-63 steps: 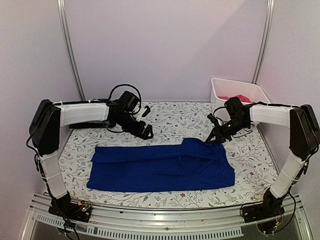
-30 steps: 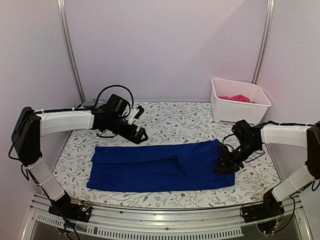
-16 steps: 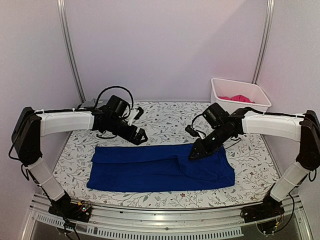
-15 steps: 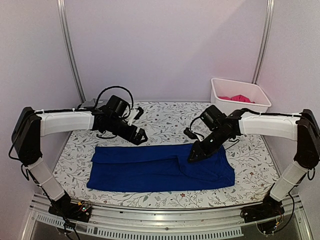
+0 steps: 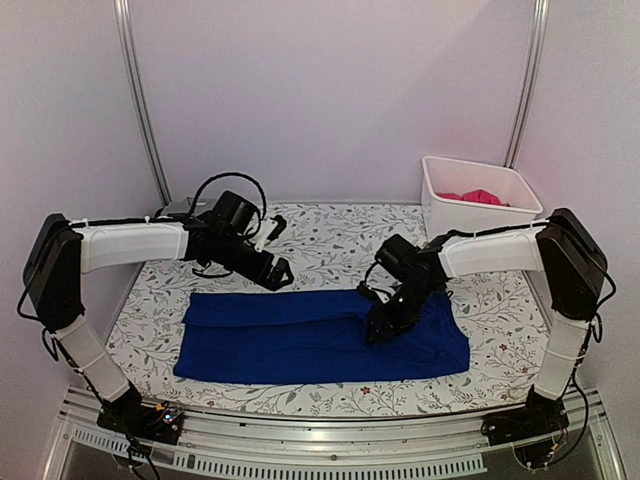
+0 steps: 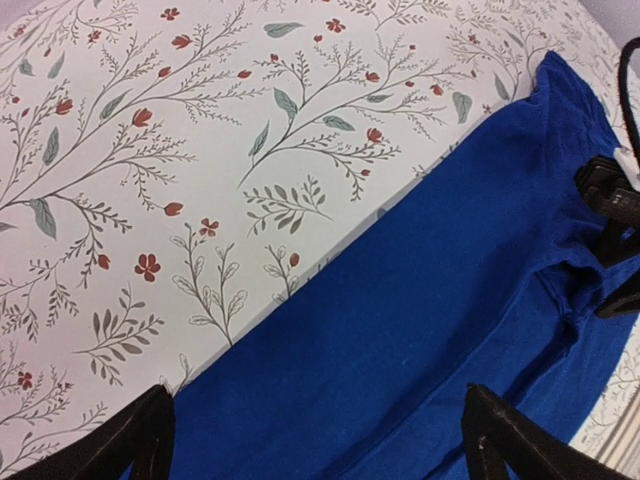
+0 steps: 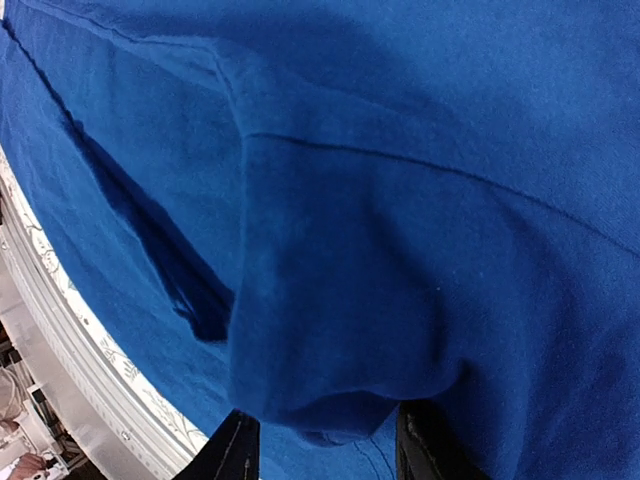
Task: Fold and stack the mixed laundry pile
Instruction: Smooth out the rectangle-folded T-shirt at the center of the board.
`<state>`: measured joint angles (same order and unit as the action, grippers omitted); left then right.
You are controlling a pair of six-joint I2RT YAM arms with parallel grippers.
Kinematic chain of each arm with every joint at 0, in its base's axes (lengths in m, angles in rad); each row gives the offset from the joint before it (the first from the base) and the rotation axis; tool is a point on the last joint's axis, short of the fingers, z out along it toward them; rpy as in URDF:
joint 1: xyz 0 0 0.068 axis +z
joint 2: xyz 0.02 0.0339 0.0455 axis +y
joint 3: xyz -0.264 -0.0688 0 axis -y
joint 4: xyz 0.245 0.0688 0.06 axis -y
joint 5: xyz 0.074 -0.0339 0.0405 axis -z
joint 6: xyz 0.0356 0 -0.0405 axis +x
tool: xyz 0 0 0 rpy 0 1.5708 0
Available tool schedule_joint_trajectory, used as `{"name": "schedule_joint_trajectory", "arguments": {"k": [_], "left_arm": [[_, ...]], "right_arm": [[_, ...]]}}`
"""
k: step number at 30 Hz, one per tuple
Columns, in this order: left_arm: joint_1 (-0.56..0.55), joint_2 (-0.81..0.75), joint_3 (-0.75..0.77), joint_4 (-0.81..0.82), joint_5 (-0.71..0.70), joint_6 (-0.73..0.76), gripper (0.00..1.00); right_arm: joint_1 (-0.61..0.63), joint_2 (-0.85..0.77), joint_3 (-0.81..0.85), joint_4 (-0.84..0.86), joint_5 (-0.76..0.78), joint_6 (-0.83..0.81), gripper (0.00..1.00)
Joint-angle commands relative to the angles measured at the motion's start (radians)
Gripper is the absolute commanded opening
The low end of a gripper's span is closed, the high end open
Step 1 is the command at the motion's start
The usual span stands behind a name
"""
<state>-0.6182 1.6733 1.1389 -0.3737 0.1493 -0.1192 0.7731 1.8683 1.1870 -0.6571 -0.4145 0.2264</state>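
left jaws: I am hovering wide open, empty, near the blue garment's (image 5: 300,340) edge.
right jaws: I am straddling its fold, part-open; grip unclear.

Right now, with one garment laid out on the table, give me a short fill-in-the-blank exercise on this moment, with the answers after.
1. The garment spread on the floral table covering is royal ___.
2. The left gripper hangs near the garment's far edge with its jaws wide ___.
3. The right gripper reaches down onto the ___, a fold of it between its fingers.
4. The cloth in the white bin is ___.

Missing words: blue; open; garment; pink.
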Motion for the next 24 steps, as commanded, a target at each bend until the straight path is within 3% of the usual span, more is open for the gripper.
{"name": "schedule_joint_trajectory", "arguments": {"k": [1, 3, 8, 13, 18, 24], "left_arm": [[-0.003, -0.001, 0.019, -0.006, -0.007, 0.014, 1.0], [-0.003, 0.002, 0.019, -0.006, -0.009, 0.014, 1.0], [-0.001, 0.003, 0.015, -0.01, -0.016, 0.014, 1.0], [0.003, -0.005, 0.003, -0.011, -0.012, 0.013, 1.0], [0.006, -0.015, -0.004, -0.014, -0.006, 0.014, 1.0], [0.007, -0.02, -0.018, -0.018, 0.004, 0.013, 1.0]], "right_arm": [[0.013, 0.044, 0.034, 0.004, 0.023, 0.001, 0.46], [0.014, 0.062, 0.037, -0.005, 0.043, 0.002, 0.43], [0.013, 0.049, 0.037, -0.006, 0.036, 0.0, 0.19], [0.01, -0.023, 0.028, -0.009, -0.042, -0.047, 0.01], [-0.018, -0.076, 0.007, -0.03, -0.143, -0.087, 0.0], [-0.052, -0.084, -0.002, -0.073, -0.315, -0.153, 0.07]]}}
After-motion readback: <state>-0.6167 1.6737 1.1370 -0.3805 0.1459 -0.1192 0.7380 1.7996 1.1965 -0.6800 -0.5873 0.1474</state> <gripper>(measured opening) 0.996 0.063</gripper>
